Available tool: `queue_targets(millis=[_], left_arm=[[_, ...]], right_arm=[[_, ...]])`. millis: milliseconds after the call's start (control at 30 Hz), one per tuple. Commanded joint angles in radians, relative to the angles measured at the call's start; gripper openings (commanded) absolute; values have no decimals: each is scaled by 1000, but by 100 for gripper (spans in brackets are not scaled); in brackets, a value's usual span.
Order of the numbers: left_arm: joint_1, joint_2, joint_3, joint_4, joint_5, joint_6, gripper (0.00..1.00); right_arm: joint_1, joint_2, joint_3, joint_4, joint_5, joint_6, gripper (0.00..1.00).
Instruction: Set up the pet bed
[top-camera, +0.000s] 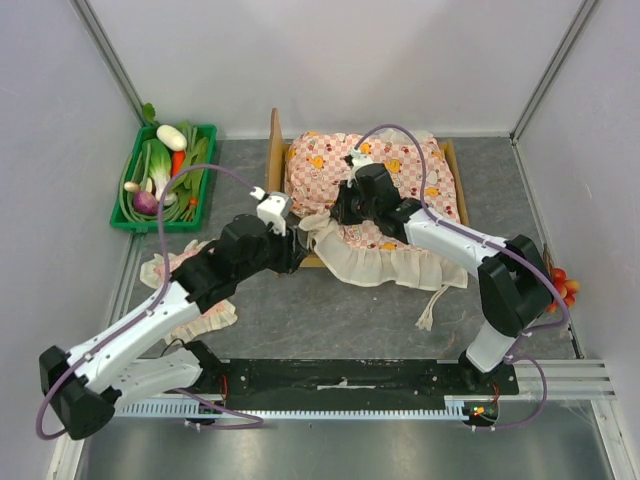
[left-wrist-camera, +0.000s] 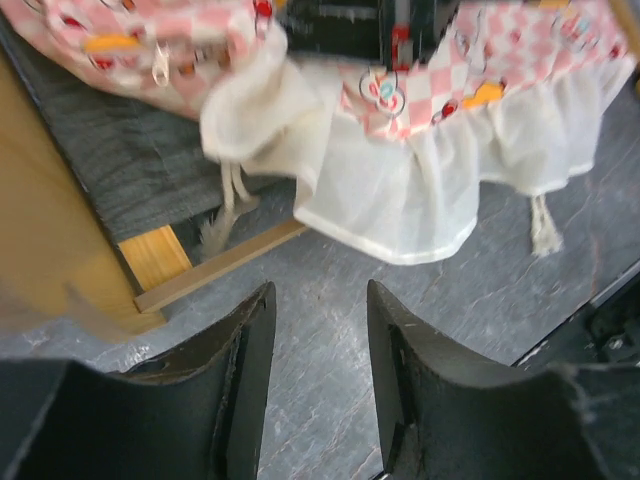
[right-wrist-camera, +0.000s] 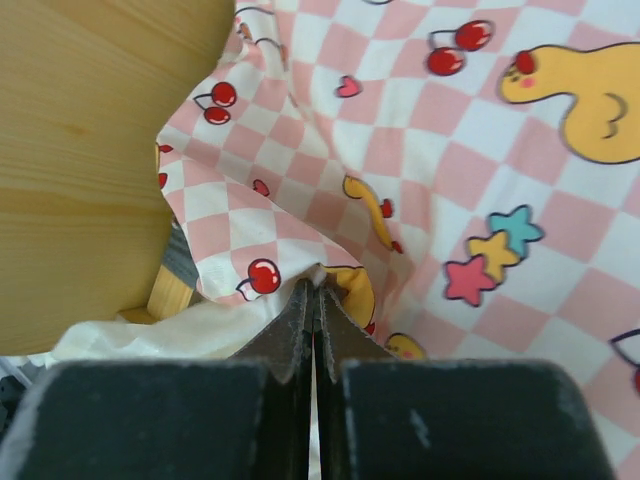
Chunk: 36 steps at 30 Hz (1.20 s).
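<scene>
Right jaws pinch the mattress edge, seating it in the bed; left jaws gape empty; next, likely a drag towards 12 o'clock

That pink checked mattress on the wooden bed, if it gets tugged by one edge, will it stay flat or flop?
Probably floppy: the mattress puckers into folds where the right gripper pinches it. Its frill droops over the pet bed edge, so it likely drags and bunches rather than sliding flat.
</scene>
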Motion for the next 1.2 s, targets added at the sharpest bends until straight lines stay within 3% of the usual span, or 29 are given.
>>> queue_targets(millis=[0, 300, 600, 900, 1167], left_arm=[[-35, 85, 70, -1, 19, 88, 48], [-43, 270, 87, 54, -100, 102, 47], [-43, 461, 147, 94, -220, 58, 33], [-37, 565, 182, 170, -292, 65, 52], [-29, 657, 217, 163, -298, 79, 49]], right_arm=[[-40, 11, 8, 24, -10, -20, 0], [-75, 54, 7, 27, -58, -24, 0], [-100, 72, 7, 27, -69, -33, 0], [-117, 74, 1, 27, -96, -37, 0], [-129, 80, 8, 28, -118, -37, 0]])
